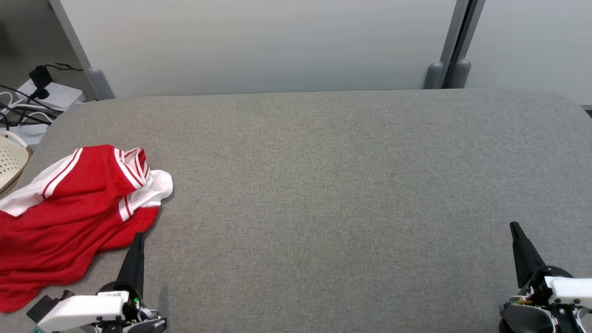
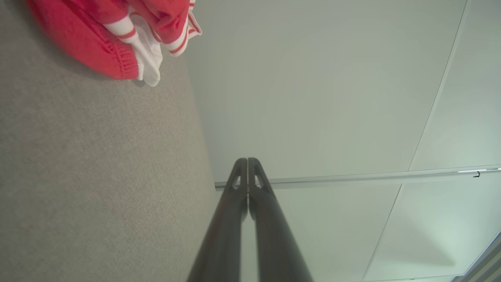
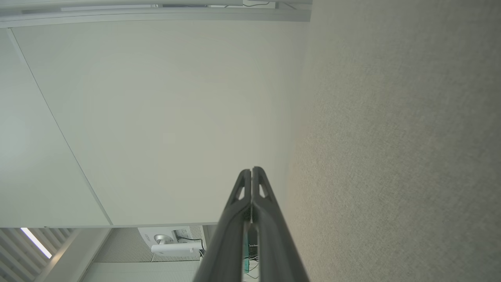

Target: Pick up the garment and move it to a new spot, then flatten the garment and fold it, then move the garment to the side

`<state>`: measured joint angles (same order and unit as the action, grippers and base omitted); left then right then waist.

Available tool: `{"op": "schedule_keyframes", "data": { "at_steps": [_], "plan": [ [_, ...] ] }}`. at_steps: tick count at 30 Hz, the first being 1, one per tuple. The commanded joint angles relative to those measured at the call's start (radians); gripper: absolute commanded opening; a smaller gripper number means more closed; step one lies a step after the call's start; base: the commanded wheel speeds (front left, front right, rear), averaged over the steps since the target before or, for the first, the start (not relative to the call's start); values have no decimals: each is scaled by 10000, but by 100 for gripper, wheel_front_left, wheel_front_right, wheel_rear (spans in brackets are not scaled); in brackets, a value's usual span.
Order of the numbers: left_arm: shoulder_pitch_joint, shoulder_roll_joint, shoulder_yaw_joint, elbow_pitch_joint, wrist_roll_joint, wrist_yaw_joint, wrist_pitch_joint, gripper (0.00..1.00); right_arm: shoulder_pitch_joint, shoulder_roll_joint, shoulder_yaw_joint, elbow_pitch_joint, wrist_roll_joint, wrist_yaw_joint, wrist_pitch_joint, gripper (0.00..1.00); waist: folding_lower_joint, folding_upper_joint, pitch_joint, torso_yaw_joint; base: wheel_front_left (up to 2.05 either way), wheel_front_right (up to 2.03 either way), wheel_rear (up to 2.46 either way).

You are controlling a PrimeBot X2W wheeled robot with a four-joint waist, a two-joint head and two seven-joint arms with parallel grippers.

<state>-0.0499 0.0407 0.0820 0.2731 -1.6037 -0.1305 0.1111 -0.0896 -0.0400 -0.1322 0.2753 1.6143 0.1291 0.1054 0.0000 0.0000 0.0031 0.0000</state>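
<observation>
A crumpled red garment [image 1: 69,208] with white sleeves and red-and-white striped trim lies at the left edge of the grey table [image 1: 323,185]. Its red hem and white cuff also show in the left wrist view as the garment [image 2: 117,35] at the top left. My left gripper [image 1: 138,238] is shut with nothing in it, its tip just right of the garment's lower edge and apart from it; in its own view the left gripper [image 2: 247,160] has its fingers pressed together. My right gripper [image 1: 513,226] rests at the lower right, and the right gripper [image 3: 251,170] is likewise shut and empty.
Pale wall panels [image 1: 259,41] stand behind the table. Off the table's left side sit a cream basket [image 1: 11,159] and a white power strip with black cables [image 1: 46,92]. The grey table surface spreads wide between the two grippers.
</observation>
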Motion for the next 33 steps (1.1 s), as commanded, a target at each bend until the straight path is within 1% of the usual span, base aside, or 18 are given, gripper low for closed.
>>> {"op": "schedule_keyframes", "data": {
  "at_steps": [1,20,21,22,23,24,27,31,33],
  "plan": [
    [-580,95,315,-283,-52,-2,18,0,-183,-102,186,-305,-54,16,77,0,0,0,0,0,0,0,0],
    [-580,95,315,-283,-52,-2,18,0,-183,-102,186,-305,-54,16,77,0,0,0,0,0,0,0,0],
    [15,-1,-6,36,1,-2,-1,100,4,5,5,39,-1,2,-2,100,0,0,0,0,0,0,0],
    [55,-20,-11,128,1,0,-1,0,31,34,21,124,-3,0,-6,0,0,0,1,0,0,0,0],
    [144,-54,-16,258,1,2,-1,0,103,78,41,254,-4,0,-7,0,0,0,3,0,0,0,0],
    [216,-81,-17,348,1,2,-3,100,167,114,60,343,-12,0,-16,100,0,0,6,0,0,0,0],
    [161,-49,-6,338,6,2,-13,100,119,110,120,320,-58,0,-75,100,2,0,21,0,0,0,0],
    [83,36,-38,315,112,2,-93,100,24,103,249,329,-210,1,-195,100,22,0,-16,-14,0,0,0],
    [59,98,-109,308,230,2,-189,100,-20,95,295,342,-348,1,-254,100,15,0,-25,-24,0,0,0]
  ]
}}
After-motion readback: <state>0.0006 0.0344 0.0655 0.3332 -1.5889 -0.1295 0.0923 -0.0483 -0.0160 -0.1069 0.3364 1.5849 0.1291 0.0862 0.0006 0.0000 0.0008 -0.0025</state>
